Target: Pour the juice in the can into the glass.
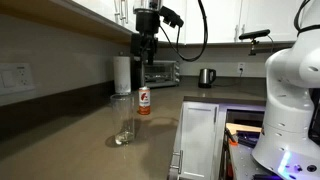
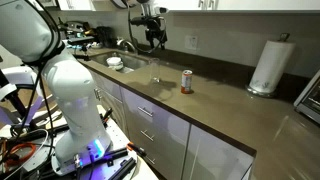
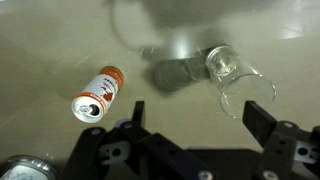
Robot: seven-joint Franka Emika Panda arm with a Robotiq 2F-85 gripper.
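In wrist view alone, can (image 3: 98, 93) mouth.

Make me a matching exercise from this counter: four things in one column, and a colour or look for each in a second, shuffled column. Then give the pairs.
Things:
1. can
2. glass
3. paper-towel roll
4. kettle

Looks:
a. white, standing upright by the wall
b. metallic, with a handle, at the back of the counter
c. clear and colourless
d. white with red-orange bands

Pairs: 1-d, 2-c, 3-a, 4-b
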